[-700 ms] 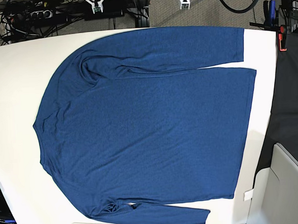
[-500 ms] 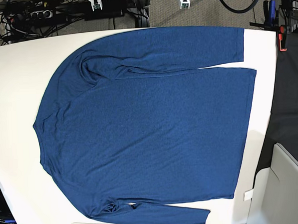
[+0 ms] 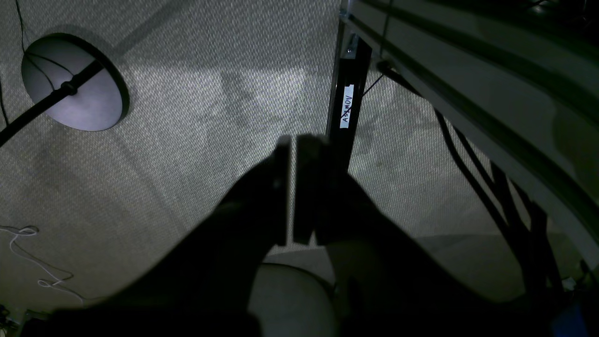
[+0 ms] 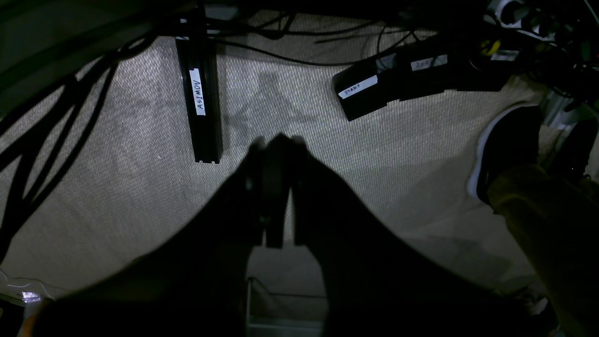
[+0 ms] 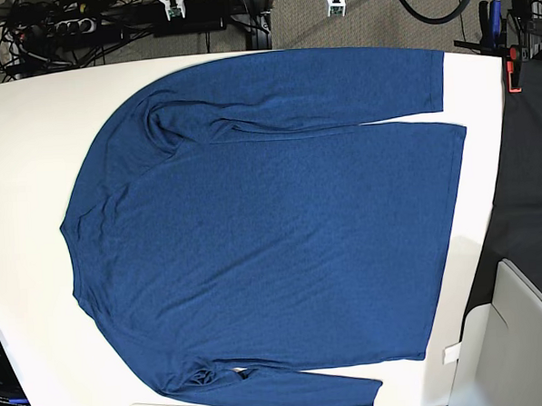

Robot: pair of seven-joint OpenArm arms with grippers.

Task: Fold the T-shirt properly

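While the T-shirt [image 5: 272, 230] lies flat, covering most of the tabletop [image 5: 23, 152], both sets of fingers [image 3: 292, 187] [image 4: 273, 187] hang clenched, empty, beyond its far edge; risk: pinching both layers bunches the fold.

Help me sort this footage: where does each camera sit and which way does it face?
Base: overhead, looking down on the T-shirt spread on the white table; both pincers peek in at the top edge.
Left wrist: on the left arm, facing carpet; shut left pincer.
Right wrist: on the right arm, facing carpet; shut right pincer.
Both wrist views share the labelled black post.
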